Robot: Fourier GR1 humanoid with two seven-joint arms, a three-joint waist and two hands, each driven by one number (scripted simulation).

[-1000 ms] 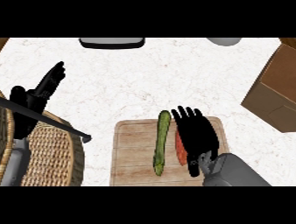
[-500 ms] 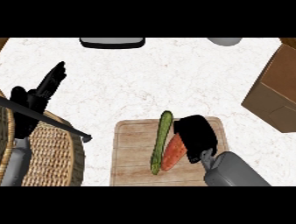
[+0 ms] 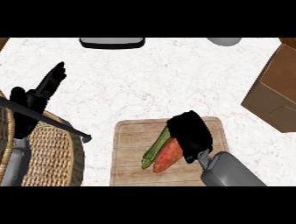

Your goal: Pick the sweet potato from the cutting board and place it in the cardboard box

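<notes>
1. Our right hand (image 3: 191, 133) is curled over the upper end of the sweet potato (image 3: 167, 156), which lies on the cutting board (image 3: 130, 148).
2. A green vegetable (image 3: 156, 146) lies touching the sweet potato on its left.
3. Our left hand (image 3: 42, 94) rests with fingers straight, holding nothing, above the wicker basket (image 3: 54, 153).
4. The cardboard box (image 3: 286, 94) sits on the surface at the right, well apart from the board.
</notes>
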